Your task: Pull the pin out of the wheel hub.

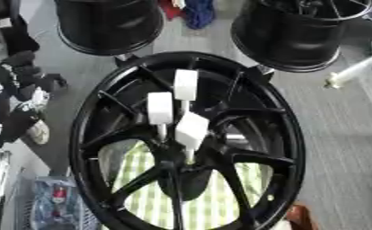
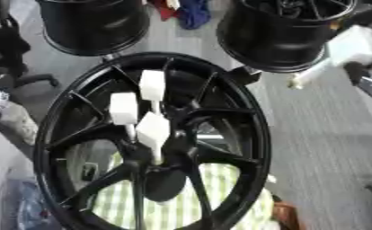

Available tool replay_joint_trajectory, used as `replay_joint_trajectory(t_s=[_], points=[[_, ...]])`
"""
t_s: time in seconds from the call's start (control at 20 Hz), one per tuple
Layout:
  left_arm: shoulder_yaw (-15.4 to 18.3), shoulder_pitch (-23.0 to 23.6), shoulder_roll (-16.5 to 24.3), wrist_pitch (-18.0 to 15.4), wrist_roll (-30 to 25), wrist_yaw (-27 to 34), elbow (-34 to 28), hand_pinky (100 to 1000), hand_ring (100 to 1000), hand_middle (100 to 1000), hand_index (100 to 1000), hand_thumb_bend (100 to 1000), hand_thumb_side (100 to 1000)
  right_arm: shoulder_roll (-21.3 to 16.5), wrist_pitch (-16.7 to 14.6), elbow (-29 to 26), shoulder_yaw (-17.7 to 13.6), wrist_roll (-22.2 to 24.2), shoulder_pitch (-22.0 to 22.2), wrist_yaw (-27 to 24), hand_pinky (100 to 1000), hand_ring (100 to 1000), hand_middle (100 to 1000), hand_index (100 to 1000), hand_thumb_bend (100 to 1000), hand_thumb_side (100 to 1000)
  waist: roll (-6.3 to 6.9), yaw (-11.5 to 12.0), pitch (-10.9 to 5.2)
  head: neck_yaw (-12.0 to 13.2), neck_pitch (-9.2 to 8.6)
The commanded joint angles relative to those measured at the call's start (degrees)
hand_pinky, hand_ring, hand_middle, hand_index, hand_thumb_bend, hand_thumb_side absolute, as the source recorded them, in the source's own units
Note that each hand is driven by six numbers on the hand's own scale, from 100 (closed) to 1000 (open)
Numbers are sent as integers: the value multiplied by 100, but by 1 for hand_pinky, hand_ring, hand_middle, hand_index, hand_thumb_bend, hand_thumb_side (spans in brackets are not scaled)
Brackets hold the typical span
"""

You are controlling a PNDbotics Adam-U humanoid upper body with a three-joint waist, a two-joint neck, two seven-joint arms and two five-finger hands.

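Wheel hub (image 1: 185, 143) is standing at centre of view, filling most of it. Three pins (image 1: 159, 108) (image 1: 186, 85) (image 1: 192, 130) are sitting in its middle, clustered close together: one to the left, one above, one lower right. Checked cloth (image 1: 197, 202) is lying behind the lower spokes. Two more wheels are resting beyond the hub, one at upper left (image 1: 110, 24), one at upper right (image 1: 295, 33), well apart from each other.

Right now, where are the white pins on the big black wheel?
The three white pins stand close together at the middle of the big black wheel, near the centre of both eye views. Two more black wheels sit behind it.
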Motion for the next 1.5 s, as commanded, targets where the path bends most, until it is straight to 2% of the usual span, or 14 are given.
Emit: replay_joint_trajectory(t_s=[0.05, 0.15, 0.2, 0.3, 0.35, 0.5, 0.6, 0.75, 0.85, 1.0, 1.05, 1.2, 1.25, 1.5], points=[[76, -30, 116, 11, 68, -2, -42, 784, 782, 817, 886, 323, 611, 410, 137, 358, -721, -688, 473, 421, 578, 440, 474, 576, 100, 100, 19, -30, -49, 45, 28], [94, -23, 117, 18, 94, -1, -38, 783, 781, 816, 886, 323, 609, 782, 242, 643, -1048, -1067, 831, 635, 641, 499, 535, 646, 100, 100, 36, -52, -52, 55, 28], [103, -20, 118, 22, 107, 0, -37, 783, 780, 816, 886, 322, 609, 934, 292, 780, -1181, -1225, 966, 745, 684, 552, 596, 704, 100, 100, 43, -61, -56, 58, 28], [113, -11, 117, 29, 127, 8, -29, 782, 780, 816, 886, 319, 609, 1187, 415, 1081, -1391, -1494, 1165, 957, 756, 675, 735, 859, 100, 172, 54, -84, -68, 61, 28], [113, -7, 111, 31, 130, 9, -23, 782, 780, 815, 886, 319, 609, 1294, 486, 1252, -1467, -1593, 1235, 1045, 786, 723, 780, 905, 100, 215, 57, -94, -77, 57, 28], [108, -2, 91, 28, 129, 13, -7, 781, 780, 815, 886, 319, 609, 1545, 600, 1693, -1609, -1818, 1321, 1196, 892, 841, 903, 988, 100, 340, 72, -102, -98, 37, 28], [110, 2, 85, 27, 132, 15, -2, 781, 780, 815, 886, 319, 609, 1661, 639, 1907, -1673, -1993, 1334, 1209, 934, 887, 950, 1000, 103, 408, 88, -96, -106, 14, 28], [120, 10, 79, 30, 142, 16, 4, 781, 780, 815, 886, 318, 609, 1797, 636, 2085, -1691, -2316, 1315, 1191, 949, 894, 963, 1000, 151, 490, 106, -76, -112, -30, 28], [119, 7, 68, 31, 143, 17, 11, 781, 780, 815, 886, 319, 609, 1848, 587, 2073, -1656, -2467, 1274, 1177, 950, 891, 962, 1000, 156, 497, 115, -66, -111, -54, 28], [109, -5, 53, 22, 133, 23, 12, 781, 780, 815, 886, 318, 609, 1885, 524, 1923, -1592, -2633, 1184, 1210, 941, 873, 944, 1000, 136, 474, 127, -42, -108, -79, 28], [111, -7, 49, 22, 134, 26, 11, 780, 780, 815, 886, 317, 608, 1899, 493, 1841, -1566, -2665, 1143, 1207, 922, 856, 927, 1000, 100, 434, 131, -32, -106, -82, 28], [112, -15, 28, 23, 146, 45, 12, 780, 780, 814, 885, 316, 609, 1955, 400, 1542, -1462, -2720, 1026, 1173, 889, 835, 911, 1000, 100, 364, 141, -10, -98, -80, 28], [107, -20, 18, 22, 146, 52, 12, 779, 780, 814, 885, 315, 609, 1985, 362, 1404, -1398, -2716, 975, 1153, 876, 822, 901, 994, 100, 331, 148, 0, -96, -76, 28], [78, -68, -43, 27, 159, 91, 9, 778, 780, 814, 883, 298, 607, 2201, 246, 554, -867, -2471, 730, 930, 862, 810, 904, 977, 100, 324, 185, 55, -76, -96, 28]])
